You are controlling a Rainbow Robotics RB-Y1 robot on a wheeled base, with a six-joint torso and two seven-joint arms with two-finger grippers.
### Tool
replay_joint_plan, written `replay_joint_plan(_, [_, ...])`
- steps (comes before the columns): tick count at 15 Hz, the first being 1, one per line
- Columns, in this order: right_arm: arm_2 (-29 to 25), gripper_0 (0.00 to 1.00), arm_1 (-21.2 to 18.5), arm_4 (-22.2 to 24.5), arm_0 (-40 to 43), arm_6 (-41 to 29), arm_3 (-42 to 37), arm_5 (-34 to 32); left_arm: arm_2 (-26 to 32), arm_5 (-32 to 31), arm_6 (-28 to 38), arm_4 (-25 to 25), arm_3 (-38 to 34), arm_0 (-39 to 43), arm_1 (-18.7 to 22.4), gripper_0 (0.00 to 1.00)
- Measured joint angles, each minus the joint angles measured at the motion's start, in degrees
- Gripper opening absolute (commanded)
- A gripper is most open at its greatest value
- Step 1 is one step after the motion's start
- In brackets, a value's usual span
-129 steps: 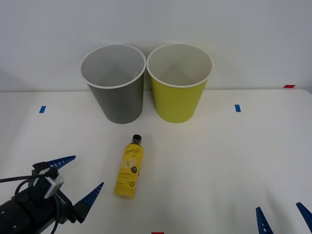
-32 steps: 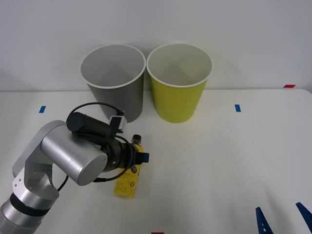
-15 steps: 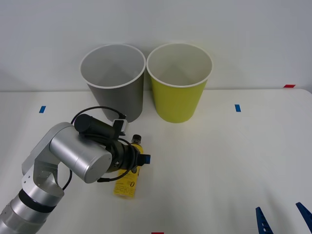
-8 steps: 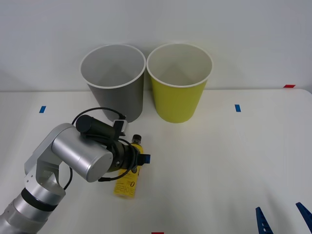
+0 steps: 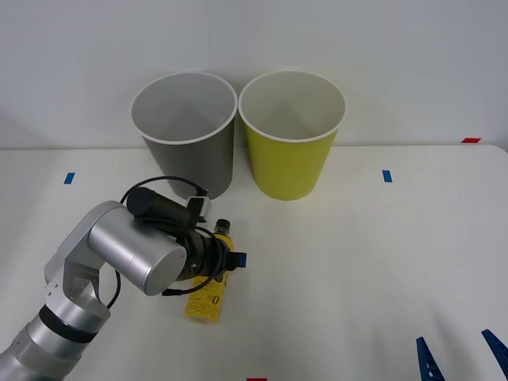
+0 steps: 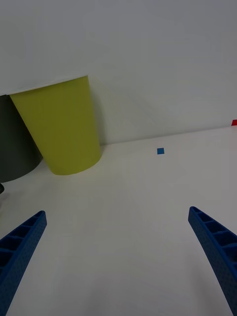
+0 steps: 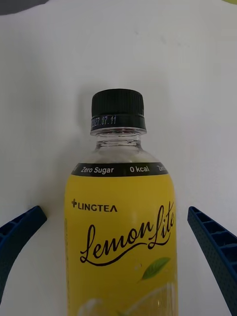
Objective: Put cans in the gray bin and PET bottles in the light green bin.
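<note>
Left wrist view shows the left gripper [image 7: 118, 256] with its two blue fingers [image 7: 212, 247] wide apart, one on each side of the PET bottle [image 7: 121, 232], and not touching it. I think they are set like this so they can squeeze the bottle around its yellow middle, where it is wide and easy to hold. The bottle lies flat on the white table [image 5: 357, 262], with its black cap [image 7: 117, 111] pointing toward the bins. From the front, the left gripper [image 5: 226, 260] hangs low over the bottle [image 5: 203, 303] and hides the middle of it. The gray bin [image 5: 186, 135] and the light green bin [image 5: 292, 135] stand side by side at the back of the table, close to the bottle, with their open tops up so things can drop in. The bottle belongs in the light green one. The right gripper [image 6: 118, 266] waits low at the near right side of the table, with its fingers apart and nothing between them.
</note>
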Motion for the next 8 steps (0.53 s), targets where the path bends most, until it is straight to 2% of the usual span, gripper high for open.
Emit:
replay_joint_plan(3, [0.0, 1.00, 0.0, 0.0, 0.0, 0.0, 0.0, 0.0, 0.0, -1.9, -0.7, 0.4, 2.6, -0.9, -0.2, 1.00])
replay_joint_plan(8, [0.0, 1.00, 0.0, 0.0, 0.0, 0.0, 0.0, 0.0, -0.1, -2.0, -0.9, 1.8, 3.0, -1.0, -0.4, 1.00])
